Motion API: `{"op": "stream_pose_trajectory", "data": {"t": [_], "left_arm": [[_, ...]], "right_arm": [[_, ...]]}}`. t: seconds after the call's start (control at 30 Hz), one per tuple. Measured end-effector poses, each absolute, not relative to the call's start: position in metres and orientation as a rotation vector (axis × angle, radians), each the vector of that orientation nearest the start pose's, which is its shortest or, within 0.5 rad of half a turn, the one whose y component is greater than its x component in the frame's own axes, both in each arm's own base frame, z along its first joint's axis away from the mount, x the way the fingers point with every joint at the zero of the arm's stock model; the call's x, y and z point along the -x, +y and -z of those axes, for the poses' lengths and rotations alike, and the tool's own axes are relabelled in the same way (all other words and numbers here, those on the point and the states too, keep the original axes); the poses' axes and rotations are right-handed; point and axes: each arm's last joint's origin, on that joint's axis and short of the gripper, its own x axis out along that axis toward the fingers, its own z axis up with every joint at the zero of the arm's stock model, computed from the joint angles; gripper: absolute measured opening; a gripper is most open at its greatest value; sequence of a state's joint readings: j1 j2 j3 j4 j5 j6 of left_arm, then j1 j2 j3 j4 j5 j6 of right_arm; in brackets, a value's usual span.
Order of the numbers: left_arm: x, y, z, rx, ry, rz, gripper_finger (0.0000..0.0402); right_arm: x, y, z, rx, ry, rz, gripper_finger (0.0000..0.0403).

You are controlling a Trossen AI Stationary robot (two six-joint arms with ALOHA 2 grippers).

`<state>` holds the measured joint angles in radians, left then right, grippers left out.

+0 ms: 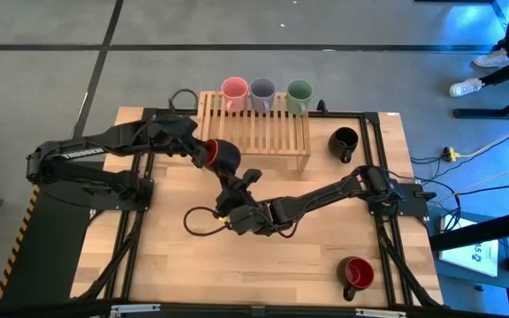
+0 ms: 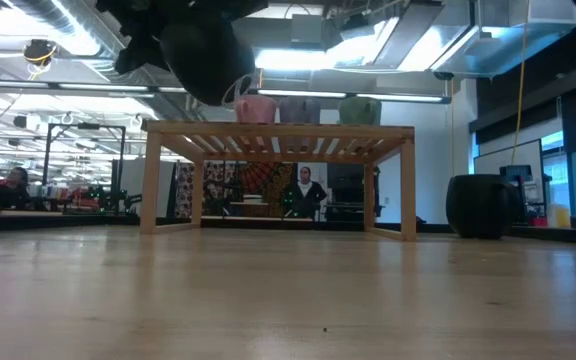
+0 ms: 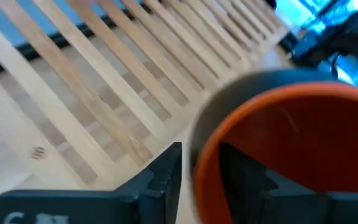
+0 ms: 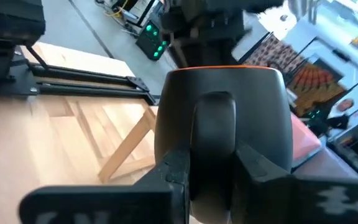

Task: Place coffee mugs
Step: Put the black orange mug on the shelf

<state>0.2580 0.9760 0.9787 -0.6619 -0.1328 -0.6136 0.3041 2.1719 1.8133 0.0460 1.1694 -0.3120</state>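
Left claw [image 1: 203,152] grips a dark mug with an orange-red inside [image 1: 218,155] above the wooden rack's [image 1: 263,132] near-left corner, while the right claw [image 1: 237,189], fingers closed, grips its handle from the near side.

I find almost nothing legible here. The left arm [image 1: 69,157] carries pale lettering along its upper link, beside the wooden rack [image 1: 254,131], but I cannot make out the characters. The left gripper's body [image 3: 73,205] shows the tops of pale characters, cut off and unreadable. The right gripper's body [image 4: 328,198] bears a pale marking, also unreadable. A small dark mark [image 3: 38,152] sits on the wood of the rack; I cannot read it. I see no numbers or brand names that I can read.
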Motion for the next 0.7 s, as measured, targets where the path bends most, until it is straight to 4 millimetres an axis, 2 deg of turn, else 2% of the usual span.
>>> {"op": "stream_pose_trajectory", "data": {"t": [0.17, 0.4, 0.57, 0.7], "left_arm": [[-0.170, 0.054, -0.336, 0.620, 0.452, -0.545, 0.0103], [-0.143, 0.046, -0.354, 0.567, 0.341, -0.485, 0.0103], [-0.123, 0.037, -0.363, 0.526, 0.289, -0.403, 0.0104], [-0.106, 0.032, -0.368, 0.525, 0.245, -0.393, 0.0104]], "right_arm": [[-0.468, 0.127, -0.285, 0.392, 0.329, 0.819, 0.0046], [-0.449, 0.121, -0.306, 0.271, 0.311, 0.868, 0.0046], [-0.429, 0.118, -0.318, 0.203, 0.335, 0.888, 0.0046], [-0.403, 0.116, -0.328, 0.105, 0.322, 0.953, 0.0046]]}}
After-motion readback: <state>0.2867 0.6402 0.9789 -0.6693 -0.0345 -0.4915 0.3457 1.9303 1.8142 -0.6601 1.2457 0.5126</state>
